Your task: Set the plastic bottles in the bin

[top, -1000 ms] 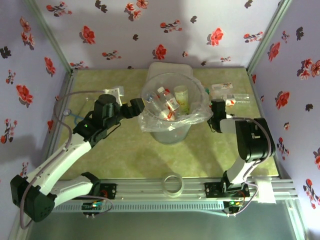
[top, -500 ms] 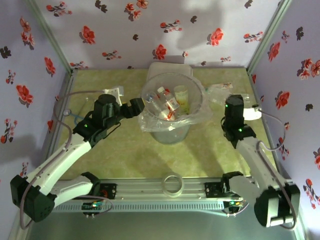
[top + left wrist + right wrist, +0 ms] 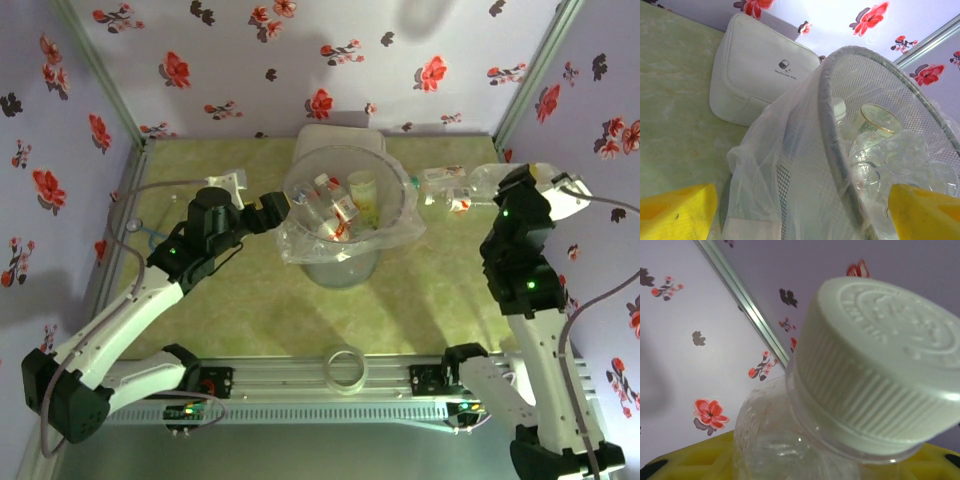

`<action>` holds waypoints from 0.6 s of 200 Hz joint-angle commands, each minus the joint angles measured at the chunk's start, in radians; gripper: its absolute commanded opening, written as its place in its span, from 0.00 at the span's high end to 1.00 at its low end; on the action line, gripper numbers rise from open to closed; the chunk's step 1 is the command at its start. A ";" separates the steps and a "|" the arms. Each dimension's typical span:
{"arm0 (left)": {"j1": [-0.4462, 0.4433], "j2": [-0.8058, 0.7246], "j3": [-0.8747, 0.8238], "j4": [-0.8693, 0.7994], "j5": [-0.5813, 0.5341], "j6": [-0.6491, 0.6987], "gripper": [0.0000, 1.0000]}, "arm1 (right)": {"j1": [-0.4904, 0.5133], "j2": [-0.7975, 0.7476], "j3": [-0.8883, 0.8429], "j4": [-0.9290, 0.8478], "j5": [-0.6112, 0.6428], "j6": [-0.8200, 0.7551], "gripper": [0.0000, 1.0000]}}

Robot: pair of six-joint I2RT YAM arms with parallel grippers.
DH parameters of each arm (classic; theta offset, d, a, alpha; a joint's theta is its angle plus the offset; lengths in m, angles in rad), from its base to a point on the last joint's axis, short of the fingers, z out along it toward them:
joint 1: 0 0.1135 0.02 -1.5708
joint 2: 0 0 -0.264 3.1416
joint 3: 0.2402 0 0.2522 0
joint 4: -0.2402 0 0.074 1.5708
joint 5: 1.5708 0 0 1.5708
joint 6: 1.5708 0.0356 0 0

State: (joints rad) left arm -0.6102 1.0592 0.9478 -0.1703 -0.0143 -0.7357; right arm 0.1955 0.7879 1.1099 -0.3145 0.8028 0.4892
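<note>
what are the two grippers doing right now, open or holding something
left gripper: open, empty, up against the bin.
right gripper: closed on a white-capped clear plastic bottle.

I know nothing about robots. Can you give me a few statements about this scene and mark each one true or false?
The bin already holds bottles. True.
The left pincer is shut. False: its fingers stand wide apart at the bin's rim.
The right pincer holds a white-capped bottle. True.
The white box lies inside the bin. False: it sits on the table behind it.
</note>
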 commanded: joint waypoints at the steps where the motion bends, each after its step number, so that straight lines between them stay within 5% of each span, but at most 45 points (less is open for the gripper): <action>1: 0.009 0.004 -0.009 0.029 0.017 -0.012 0.11 | 0.024 0.032 0.098 -0.021 -0.067 -0.139 0.51; 120: 0.012 -0.002 0.006 -0.002 0.002 0.007 0.11 | 0.403 0.336 0.397 -0.210 -0.545 -0.225 0.54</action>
State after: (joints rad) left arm -0.6056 1.0607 0.9470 -0.1802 -0.0147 -0.7315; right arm 0.5606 1.0641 1.4582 -0.4458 0.3836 0.2958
